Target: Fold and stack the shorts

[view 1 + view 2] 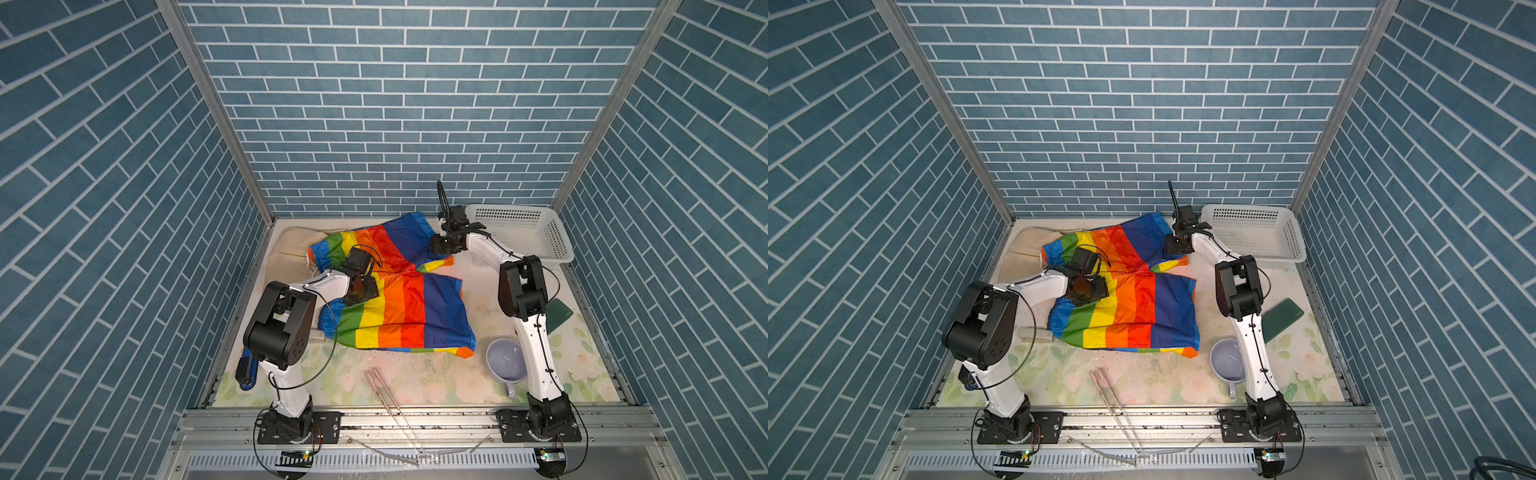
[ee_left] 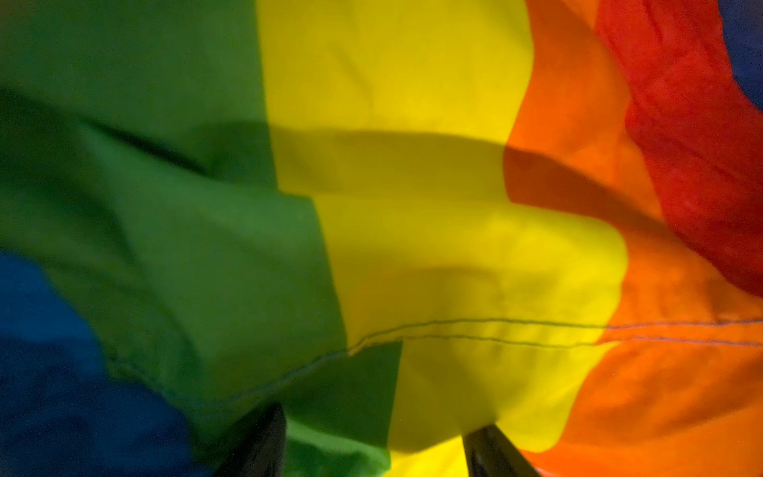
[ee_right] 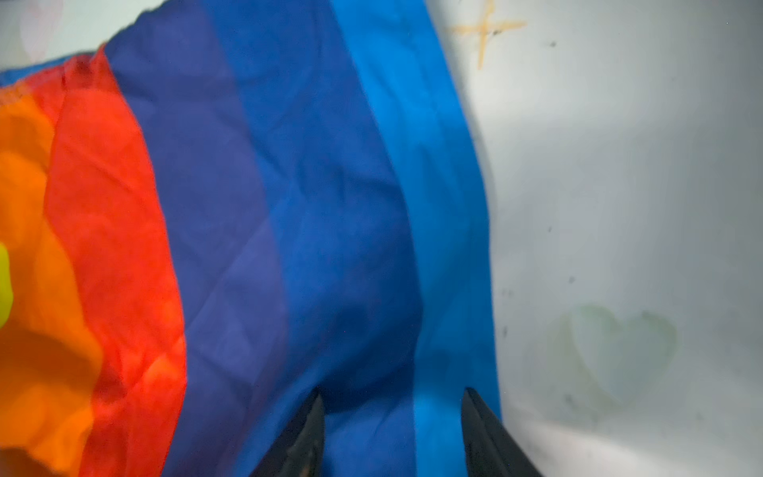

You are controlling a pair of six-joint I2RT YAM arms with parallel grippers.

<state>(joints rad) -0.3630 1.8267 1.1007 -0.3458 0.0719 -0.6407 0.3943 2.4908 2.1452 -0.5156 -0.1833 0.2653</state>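
The rainbow-striped shorts (image 1: 411, 307) (image 1: 1142, 307) lie spread over the middle of the table, both legs pointing right. The beige shorts (image 1: 291, 245) (image 1: 1025, 245) lie at the back left, partly under the striped pair. My left gripper (image 1: 360, 293) (image 2: 377, 446) is low over the green and yellow stripes; its jaws stand apart with a hemmed fold of cloth in front of them. My right gripper (image 1: 440, 245) (image 3: 392, 417) hangs at the far leg's blue edge, open, with blue cloth under its fingertips (image 3: 307, 437).
A white perforated basket (image 1: 523, 232) stands at the back right. A lilac mug (image 1: 505, 359) sits by the right arm, with a dark green flat object (image 1: 559, 313) behind it. Pink tongs (image 1: 384, 390) lie at the front edge.
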